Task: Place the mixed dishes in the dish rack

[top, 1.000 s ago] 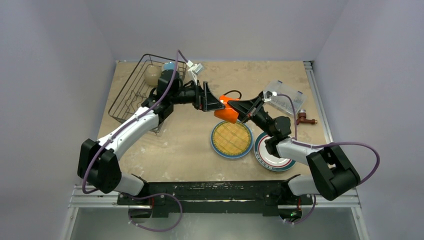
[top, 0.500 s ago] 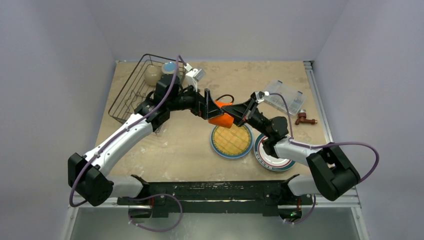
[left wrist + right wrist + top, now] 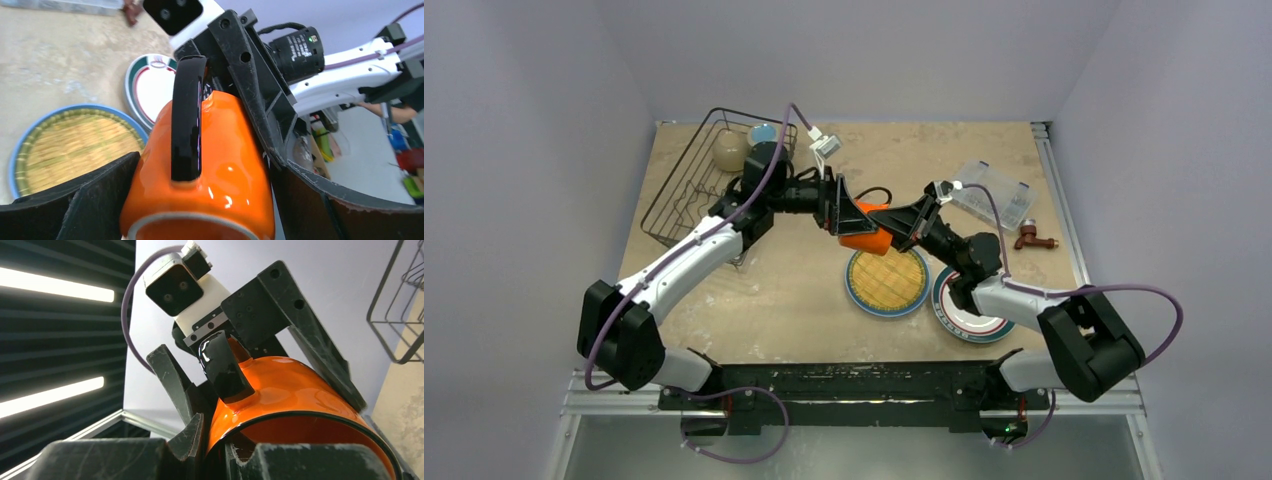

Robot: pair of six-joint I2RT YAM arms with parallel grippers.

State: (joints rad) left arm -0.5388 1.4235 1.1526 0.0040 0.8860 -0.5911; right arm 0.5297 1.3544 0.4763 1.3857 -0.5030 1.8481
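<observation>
Your orange cup (image 3: 865, 238) hangs on its side over the middle of the table (image 3: 774, 300), between the two arms. Its black handle is turned toward the far side of the table and its mouth faces the right arm. Your right gripper (image 3: 894, 225) is clamped on the cup's rim, one finger inside the mouth and one outside. Your left gripper (image 3: 854, 218) stands spread wide, with a finger along each flank of the cup at its base end. You cannot tell from the wrist views whether those fingers press on the glaze or only lie beside it.

From above, the cup overlaps the far rim of the yellow woven plate (image 3: 887, 280). That plate lies flat just beside the white teal-rimmed plate (image 3: 959, 320), and your right forearm crosses over the teal-rimmed one.

The dish rack (image 3: 674, 195) sits at the far left corner of the table, close to the left edge. The cream cup (image 3: 729, 150) and the blue mug (image 3: 762, 133) are at its far end. Your left arm passes over the rack's near right corner. Between the rack's right wall and the woven plate, a broad strip of tabletop lies open to you.

On the right, a clear plastic box (image 3: 996, 192) and a small reddish piece (image 3: 1034, 238) lie near the right rail, apart from the plates.
</observation>
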